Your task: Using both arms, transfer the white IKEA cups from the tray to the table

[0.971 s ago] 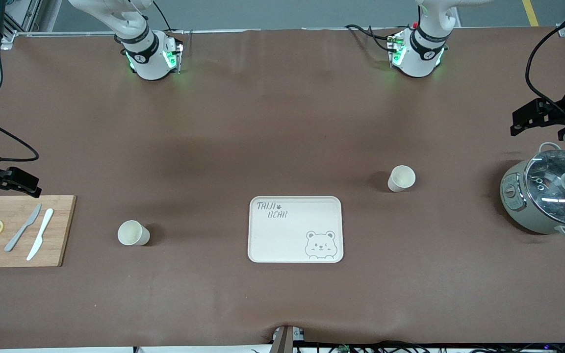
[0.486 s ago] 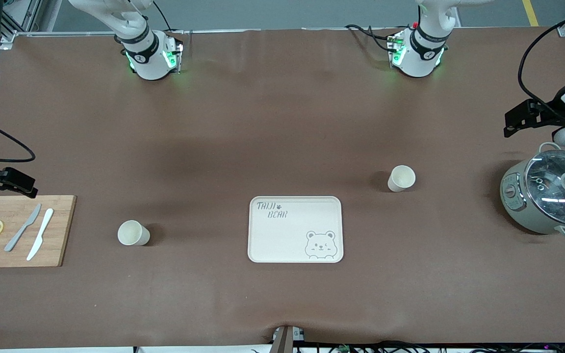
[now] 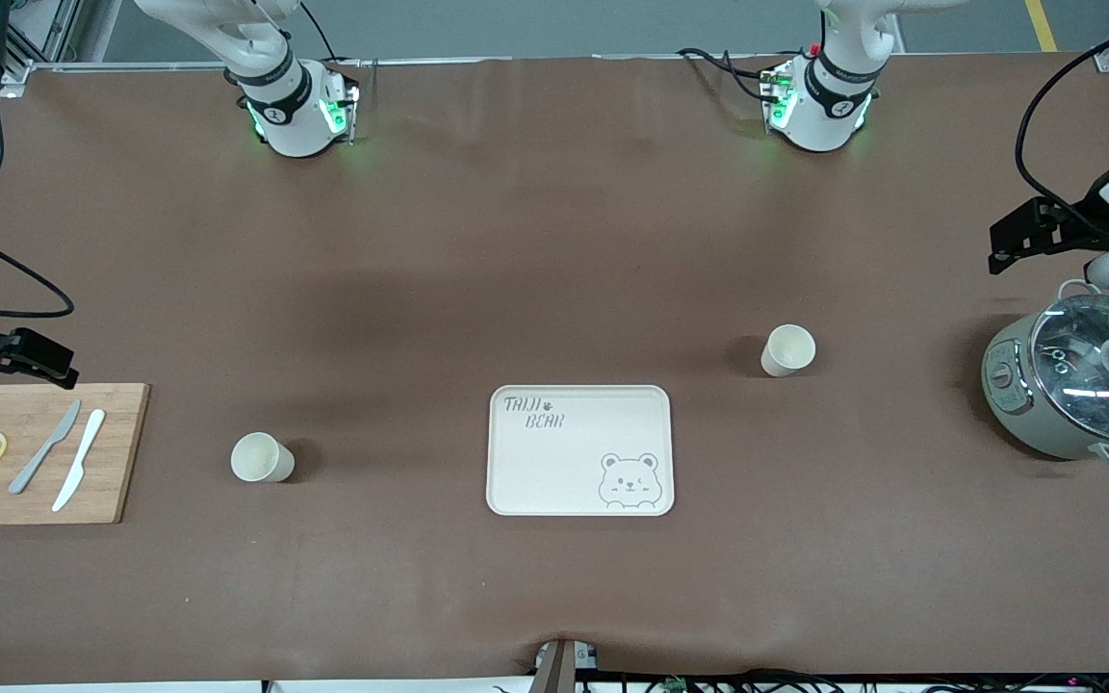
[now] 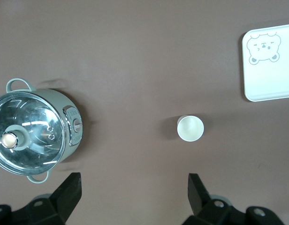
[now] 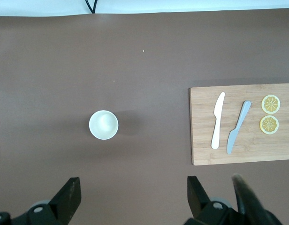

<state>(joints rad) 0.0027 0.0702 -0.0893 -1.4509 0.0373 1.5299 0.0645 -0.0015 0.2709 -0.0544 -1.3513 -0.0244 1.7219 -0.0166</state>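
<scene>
Two cream-white cups stand upright on the brown table. One cup [image 3: 262,457] is beside the bear-printed tray [image 3: 580,449] toward the right arm's end; it also shows in the right wrist view [image 5: 103,124]. The other cup [image 3: 787,349] stands toward the left arm's end, slightly farther from the front camera than the tray, and shows in the left wrist view [image 4: 190,128]. My left gripper [image 3: 1036,236] [image 4: 133,197] is open and empty, high over the table beside the pot. My right gripper [image 3: 11,356] [image 5: 133,197] is open and empty, high over the cutting board's edge.
A grey-green cooker pot with a glass lid [image 3: 1079,385] stands at the left arm's end. A wooden cutting board [image 3: 39,452] with two knives and two lemon slices lies at the right arm's end. The tray holds nothing.
My left gripper has shifted a little toward the table's middle. My right gripper has barely moved. The cups and tray have not moved.
</scene>
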